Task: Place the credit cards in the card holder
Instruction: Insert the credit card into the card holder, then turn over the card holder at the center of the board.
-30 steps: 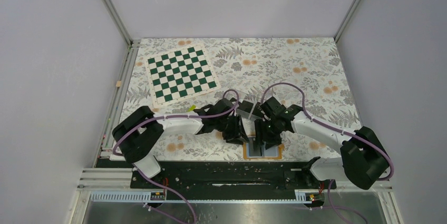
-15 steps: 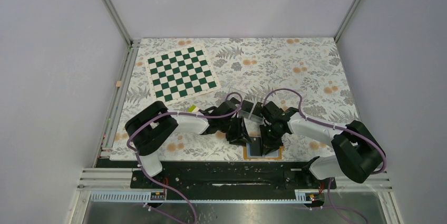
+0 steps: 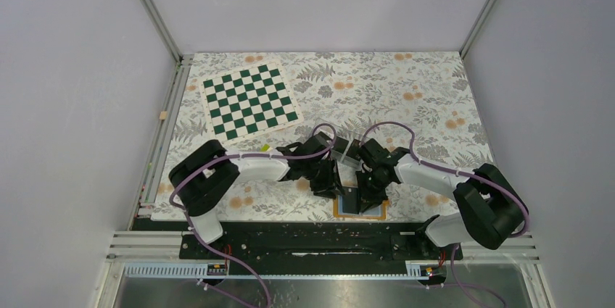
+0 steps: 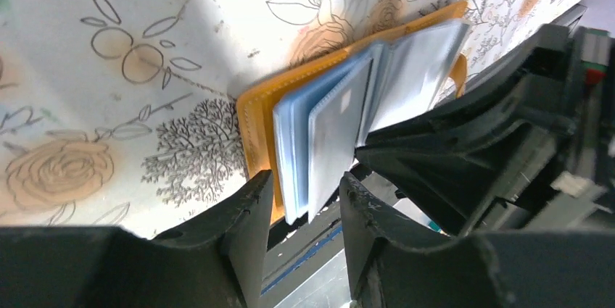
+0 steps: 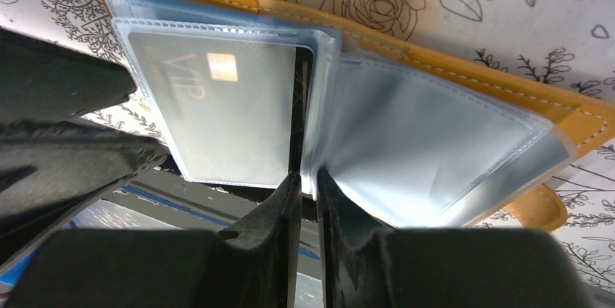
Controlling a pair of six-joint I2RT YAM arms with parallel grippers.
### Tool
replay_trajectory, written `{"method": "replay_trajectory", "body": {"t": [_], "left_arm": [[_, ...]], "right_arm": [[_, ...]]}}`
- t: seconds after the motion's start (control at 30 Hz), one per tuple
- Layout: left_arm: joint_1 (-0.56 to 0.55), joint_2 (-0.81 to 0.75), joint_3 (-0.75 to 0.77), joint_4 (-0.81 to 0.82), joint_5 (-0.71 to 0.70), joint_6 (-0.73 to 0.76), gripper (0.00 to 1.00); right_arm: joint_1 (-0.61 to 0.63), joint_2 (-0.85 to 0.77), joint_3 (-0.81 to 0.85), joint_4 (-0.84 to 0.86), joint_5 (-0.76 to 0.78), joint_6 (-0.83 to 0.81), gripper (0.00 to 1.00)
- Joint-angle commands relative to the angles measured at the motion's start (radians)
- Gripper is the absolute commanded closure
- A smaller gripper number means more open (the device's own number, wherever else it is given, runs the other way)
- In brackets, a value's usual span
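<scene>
Both arms have lowered slightly since a second ago, and the right gripper (image 5: 308,199) has closed up. The card holder (image 5: 464,69) lies open at the table's (image 3: 406,83) near edge, with a VIP credit card (image 5: 225,112) in one clear sleeve. Right fingers are nearly together at the sleeve edge. The left gripper (image 4: 304,206) is part-spread, straddling the sleeves, grip unclear.

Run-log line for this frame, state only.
wallet: lying open | card: inside a pocket, VIP side up | left gripper: open, straddling that pocket's edge | right gripper: pinching wallet pockets at the fold
</scene>
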Motion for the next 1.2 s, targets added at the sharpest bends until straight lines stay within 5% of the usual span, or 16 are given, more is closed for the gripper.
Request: {"method": "replay_trajectory", "body": {"t": [0.0,0.57,0.8,0.87,1.17], "left_arm": [[-0.007,-0.098,0.053,-0.121,-0.078,0.064,0.61],[-0.023,0.028,0.041,0.072,0.021,0.003,0.65],[-0.023,0.021,0.035,0.109,0.030,-0.013,0.93],[-0.023,0.012,0.032,0.101,0.026,-0.014,1.00],[-0.022,-0.058,0.084,-0.125,-0.050,0.084,1.00]], "right_arm": [[0.000,0.047,-0.027,0.030,0.013,0.001,0.80],[0.000,0.045,-0.029,0.030,0.005,-0.001,0.81],[-0.001,0.027,-0.015,0.043,-0.031,-0.006,0.80],[-0.001,-0.003,0.000,0.036,-0.046,-0.007,0.78],[-0.036,-0.199,0.080,-0.079,0.005,-0.026,0.53]]}}
